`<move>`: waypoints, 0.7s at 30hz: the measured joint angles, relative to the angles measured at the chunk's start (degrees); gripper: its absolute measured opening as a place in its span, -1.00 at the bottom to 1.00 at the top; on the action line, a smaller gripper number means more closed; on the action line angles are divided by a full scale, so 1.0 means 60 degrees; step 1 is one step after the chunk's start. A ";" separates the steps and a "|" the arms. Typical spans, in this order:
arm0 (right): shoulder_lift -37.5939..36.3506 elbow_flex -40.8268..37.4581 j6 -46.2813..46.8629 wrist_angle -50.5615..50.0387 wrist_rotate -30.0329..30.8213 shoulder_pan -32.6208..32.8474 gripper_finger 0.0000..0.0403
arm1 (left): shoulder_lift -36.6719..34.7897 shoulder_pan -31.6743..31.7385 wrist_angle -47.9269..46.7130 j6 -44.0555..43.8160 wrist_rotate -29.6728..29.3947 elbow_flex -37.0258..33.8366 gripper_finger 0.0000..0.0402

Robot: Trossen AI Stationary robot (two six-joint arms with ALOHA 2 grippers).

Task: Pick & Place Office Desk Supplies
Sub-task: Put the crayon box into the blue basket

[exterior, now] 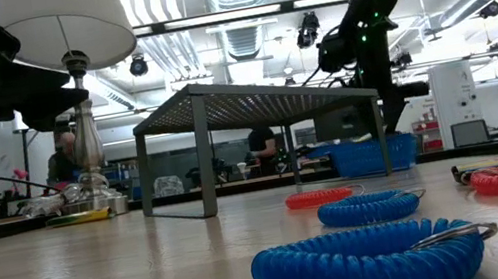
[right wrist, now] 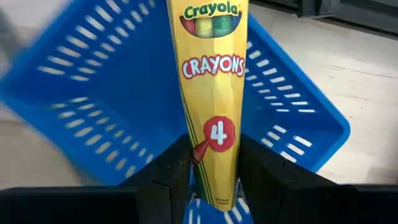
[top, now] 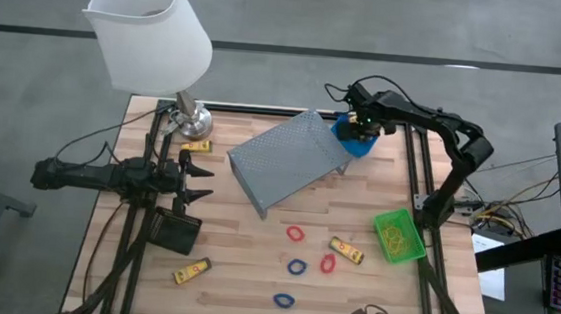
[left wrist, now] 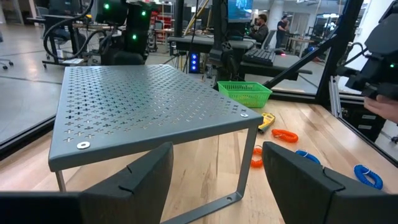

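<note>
My right gripper (top: pixel 360 123) hangs over the blue bin (top: pixel 354 141) at the table's far right, shut on a yellow crayon box (right wrist: pixel 214 93). That bin stands beside the grey perforated shelf (top: pixel 288 160). Other yellow crayon boxes lie by the lamp base (top: pixel 197 145), at the near left (top: pixel 191 270) and near the green bin (top: pixel 346 249). Red loops (top: pixel 297 234) and blue loops (top: pixel 297 267) lie on the near middle of the table. The black bin (top: pixel 176 231) stands at the left. My left gripper (top: pixel 198 183) waits open at the left edge, facing the shelf (left wrist: pixel 149 106). My right gripper pinches the crayon box near one end, a finger on each of its long narrow sides (right wrist: pixel 198 155). The fingers point down from above and lie along the box. The box sticks up from their tips, its other end (right wrist: pixel 211 12) raised toward the wrist camera.
A white-shaded lamp (top: pixel 150 26) with a metal base (top: pixel 193 120) stands at the far left. The green bin (top: pixel 399 236) sits near the right edge. Black frame rails run along both sides of the table (top: pixel 414 178).
</note>
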 joint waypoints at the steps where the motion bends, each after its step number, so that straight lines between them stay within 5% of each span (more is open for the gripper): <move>1: 0.0097 -0.0004 0.0000 -0.0005 0.0046 0.0000 -0.41 | 0.0000 -0.0001 0.0003 0.0000 -0.0004 0.0000 0.26; 21: 0.0646 -0.0018 0.0437 -0.0004 0.0114 0.0004 -0.39 | 0.0000 0.0000 0.0000 0.0000 -0.0004 0.0000 0.26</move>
